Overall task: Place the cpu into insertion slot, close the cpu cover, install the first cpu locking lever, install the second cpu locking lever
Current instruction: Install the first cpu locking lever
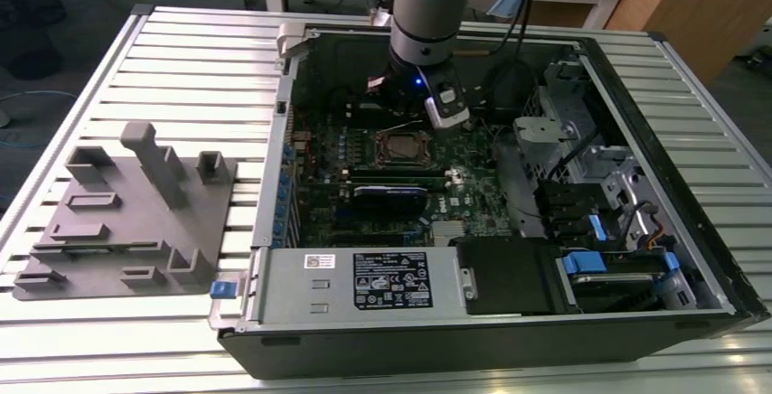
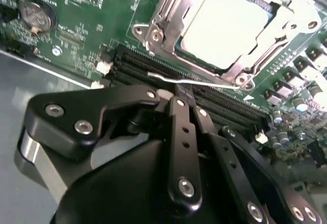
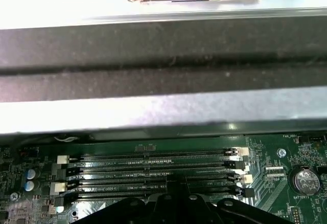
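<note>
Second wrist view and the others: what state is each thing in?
cover: down over the chip.
cpu: seated, showing through the cover's cut-out.
lever: partly raised, its free end over the memory slots; not latched.
gripper: shut, tips at the lever.
memory slots: empty.
case: on its side, open.

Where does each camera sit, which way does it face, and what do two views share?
Exterior view: off the arm, high up, looking down into the open computer case on the slatted table; the arm shows.
Second wrist view: on the arm, looking along the shut claw toward the cpu inside the cpu cover.
First wrist view: on the arm, low, facing across the memory slots to the case wall; the claw in the foreground.
Shared: both wrist views show the memory slots and coin battery.
</note>
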Tool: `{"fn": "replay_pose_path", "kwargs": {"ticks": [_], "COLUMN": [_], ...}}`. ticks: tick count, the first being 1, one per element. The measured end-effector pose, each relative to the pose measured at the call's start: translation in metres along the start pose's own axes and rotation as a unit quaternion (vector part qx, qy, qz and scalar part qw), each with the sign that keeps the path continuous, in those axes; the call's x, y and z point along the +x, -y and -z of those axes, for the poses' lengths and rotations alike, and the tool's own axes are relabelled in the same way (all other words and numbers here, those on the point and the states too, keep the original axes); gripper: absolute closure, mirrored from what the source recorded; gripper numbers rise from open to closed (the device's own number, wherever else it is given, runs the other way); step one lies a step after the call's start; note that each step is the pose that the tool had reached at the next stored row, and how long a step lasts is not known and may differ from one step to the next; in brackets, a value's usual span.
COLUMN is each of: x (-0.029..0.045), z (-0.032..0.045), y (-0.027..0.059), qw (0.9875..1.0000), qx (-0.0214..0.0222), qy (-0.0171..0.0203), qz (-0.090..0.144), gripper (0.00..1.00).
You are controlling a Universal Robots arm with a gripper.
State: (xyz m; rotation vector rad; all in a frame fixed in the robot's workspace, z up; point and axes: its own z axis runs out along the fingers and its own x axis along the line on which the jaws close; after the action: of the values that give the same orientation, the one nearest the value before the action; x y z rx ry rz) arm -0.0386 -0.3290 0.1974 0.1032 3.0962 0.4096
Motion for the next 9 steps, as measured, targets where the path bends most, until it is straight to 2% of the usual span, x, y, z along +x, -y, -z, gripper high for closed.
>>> {"fn": "replay_pose_path", "kwargs": {"ticks": [4, 9], "x": [0.0000, -0.0001], "z": [0.0021, 0.0149], "y": [-0.0006, -0.0040], "qw": [1.0000, 1.0000], "qx": [0.0002, -0.0001], "qy": [0.0000, 0.0000], "qz": [0.000, 0.000], "gripper": [0.90, 0.90]}}
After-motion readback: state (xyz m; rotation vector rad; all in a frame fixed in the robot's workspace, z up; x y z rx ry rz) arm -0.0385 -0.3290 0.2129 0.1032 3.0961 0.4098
